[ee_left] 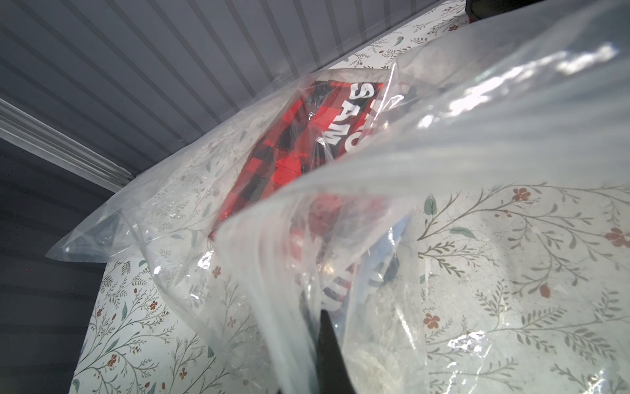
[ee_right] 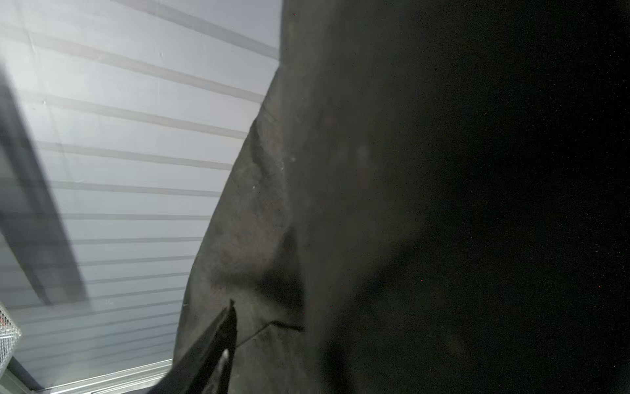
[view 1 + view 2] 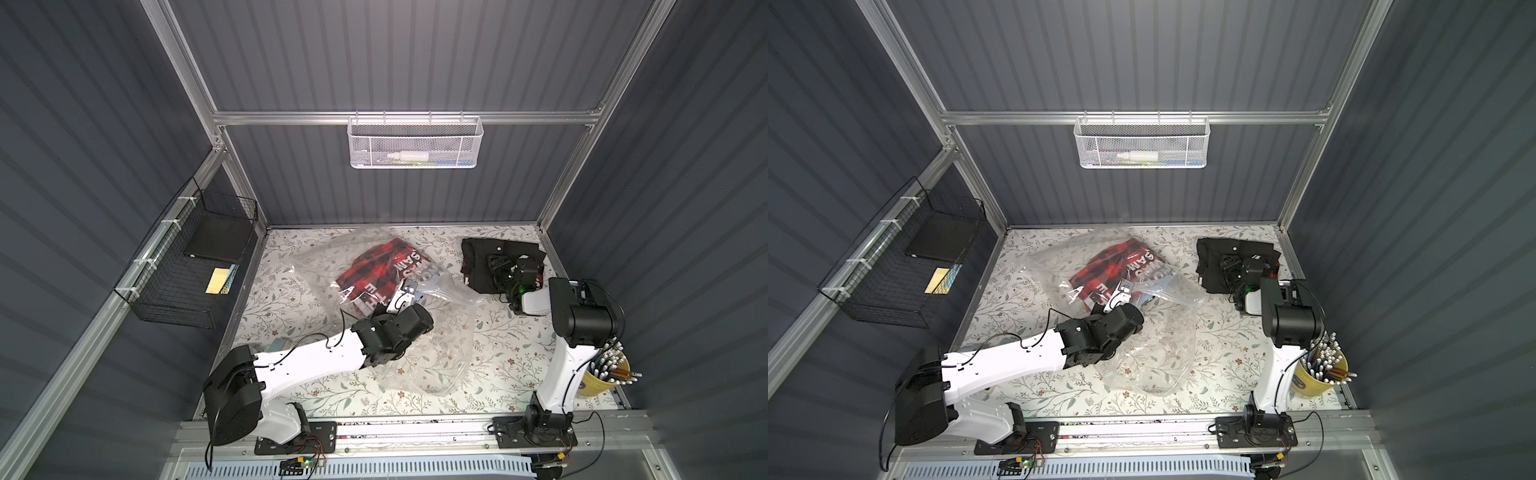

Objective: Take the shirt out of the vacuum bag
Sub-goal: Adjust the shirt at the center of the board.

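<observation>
Flowery paper is covering the table, and grey striped walls are standing all around. Both top views are showing the vacuum bag lying in the middle, reaching from 11 o'clock down to 6 o'clock. The red-and-black checked shirt is sitting inside the bag, toward 11 o'clock.

The left gripper is reaching in from 7 o'clock. Its jaws are pinching tight on the bag's plastic, right beside the shirt. Only the left wrist view is showing this close up. A fold of plastic is rising over a dark finger, and the white letters "SAM" are showing on the shirt.

The right gripper is sitting over a black cloth at 2 o'clock. The right wrist view is showing only one finger and dark cloth filling the picture, but those jaws are standing partly open. Only the top views are showing the yellow cup of pens at 4 o'clock.
</observation>
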Controlling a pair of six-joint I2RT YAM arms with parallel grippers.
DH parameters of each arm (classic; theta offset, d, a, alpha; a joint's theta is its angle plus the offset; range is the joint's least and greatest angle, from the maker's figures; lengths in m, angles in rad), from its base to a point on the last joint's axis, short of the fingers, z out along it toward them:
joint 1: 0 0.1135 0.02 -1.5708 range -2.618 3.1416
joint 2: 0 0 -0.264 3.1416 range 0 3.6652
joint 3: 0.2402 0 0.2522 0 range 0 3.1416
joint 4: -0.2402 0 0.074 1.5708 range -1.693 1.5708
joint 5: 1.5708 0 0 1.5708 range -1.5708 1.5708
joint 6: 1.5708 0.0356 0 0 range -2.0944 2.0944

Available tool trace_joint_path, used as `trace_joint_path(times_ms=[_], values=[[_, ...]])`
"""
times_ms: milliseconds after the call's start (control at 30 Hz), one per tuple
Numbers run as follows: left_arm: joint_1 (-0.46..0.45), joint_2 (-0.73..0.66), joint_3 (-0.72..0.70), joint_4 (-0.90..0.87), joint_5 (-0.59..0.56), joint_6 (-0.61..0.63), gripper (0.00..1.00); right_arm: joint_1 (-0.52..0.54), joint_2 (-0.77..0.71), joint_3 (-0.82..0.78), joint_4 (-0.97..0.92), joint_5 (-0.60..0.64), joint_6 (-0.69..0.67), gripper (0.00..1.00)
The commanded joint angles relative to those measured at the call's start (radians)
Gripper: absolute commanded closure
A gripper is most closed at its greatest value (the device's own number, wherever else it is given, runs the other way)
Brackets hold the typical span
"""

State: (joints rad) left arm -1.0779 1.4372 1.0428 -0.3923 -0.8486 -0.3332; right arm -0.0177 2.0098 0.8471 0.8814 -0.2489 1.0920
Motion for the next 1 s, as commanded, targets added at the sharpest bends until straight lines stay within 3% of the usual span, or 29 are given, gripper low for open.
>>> trace_joint_path(times_ms=[0, 200, 333, 433, 567, 700, 767, 867, 967], values=[[0.010, 0.013, -0.008, -0.001, 0.004, -0.010, 1.00, 0.002, 0.031, -0.043, 0.021, 0.002, 0.004, 0.35], [0.012, 0.006, 0.001, 0.001, -0.010, -0.007, 1.00, 0.001, -0.170, 0.006, -0.135, 0.006, -0.104, 0.31], [0.012, -0.015, 0.002, 0.023, -0.018, -0.009, 1.00, 0.018, -0.351, 0.068, -0.360, 0.130, -0.255, 0.27], [0.012, -0.018, 0.006, 0.035, -0.015, -0.003, 1.00, 0.011, -0.422, 0.081, -0.435, 0.225, -0.262, 0.25], [0.012, 0.000, 0.017, 0.026, -0.006, -0.007, 1.00, -0.066, -0.406, 0.021, -0.372, 0.184, -0.183, 0.24], [0.012, 0.002, 0.014, 0.037, 0.003, -0.013, 1.00, -0.138, -0.286, 0.021, -0.270, -0.037, -0.118, 0.26], [0.012, 0.001, 0.014, 0.045, 0.015, -0.015, 1.00, -0.136, -0.260, 0.032, -0.270, -0.066, -0.130, 0.26], [0.012, 0.005, 0.020, 0.064, 0.020, -0.018, 1.00, -0.095, -0.304, 0.009, -0.273, -0.033, -0.180, 0.28], [0.012, 0.019, 0.022, 0.098, 0.022, -0.024, 1.00, -0.004, -0.407, 0.022, -0.402, 0.122, -0.305, 0.27]])
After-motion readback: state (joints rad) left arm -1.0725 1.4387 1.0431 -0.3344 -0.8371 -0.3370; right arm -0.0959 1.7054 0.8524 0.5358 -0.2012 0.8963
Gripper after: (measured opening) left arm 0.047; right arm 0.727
